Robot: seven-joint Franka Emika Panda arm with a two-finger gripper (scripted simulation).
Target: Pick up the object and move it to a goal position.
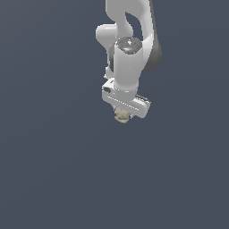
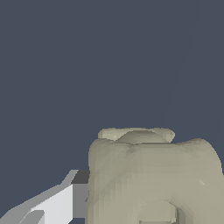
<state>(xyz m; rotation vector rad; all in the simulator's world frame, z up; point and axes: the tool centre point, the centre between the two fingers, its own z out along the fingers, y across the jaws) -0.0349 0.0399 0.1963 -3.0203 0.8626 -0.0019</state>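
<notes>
White robot arm [image 1: 127, 49] pointing down, gripper [image 1: 121, 114] clenched around a lumpy beige object [image 1: 121, 116], one finger [image 2: 65, 201] pressed against its side, plain dark grey-blue background [image 1: 49, 156]

Arm [image 1: 127, 58]: smooth, glossy white shell like plastic. Object [image 2: 153, 175]: matt beige, lumpy, folded. Finger [image 2: 52, 205]: flat matt grey-white, beside object.
</notes>
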